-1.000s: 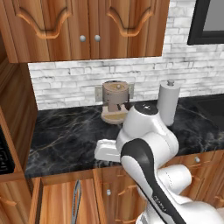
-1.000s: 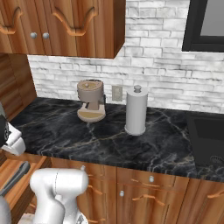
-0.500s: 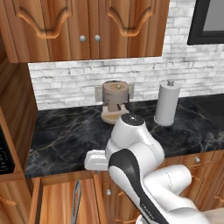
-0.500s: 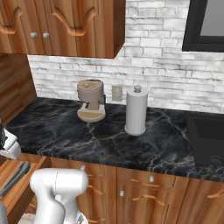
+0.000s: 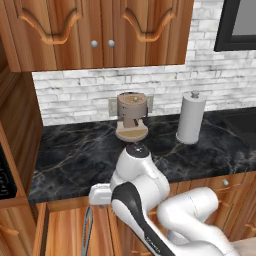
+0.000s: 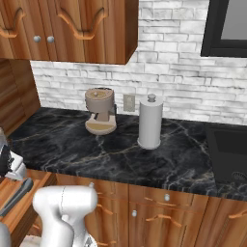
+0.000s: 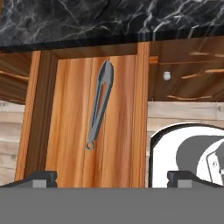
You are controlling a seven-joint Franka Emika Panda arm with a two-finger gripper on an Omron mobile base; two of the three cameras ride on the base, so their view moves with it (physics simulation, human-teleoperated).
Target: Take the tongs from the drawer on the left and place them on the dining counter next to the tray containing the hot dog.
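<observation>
A long black marble counter with pale veins ran under a white brick wall, above warm-brown wood fronts with small round silver knobs. Below its left end the shallow wide wooden drawer stood pulled open, its plain wood floor bare on either side of what lay in it.

The white robot arm rose in front of the counter and bent down over that drawer. A white cylindrical paper-towel roll on its stand stood upright on the counter, well right of a brown round coffee machine set against the wall.

The slim grey metal tongs lay flat on the drawer floor, lengthwise along the drawer, arms close together and touching neither side wall. In the left base view only a thin grey sliver of them showed beside the arm; in the right base view a dark strip at the drawer's edge was probably the same tongs, though that corner was too cramped to be sure.

The two-finger gripper hung above the drawer with its dark fingertips spread wide apart, clear of the tongs and holding nothing.
</observation>
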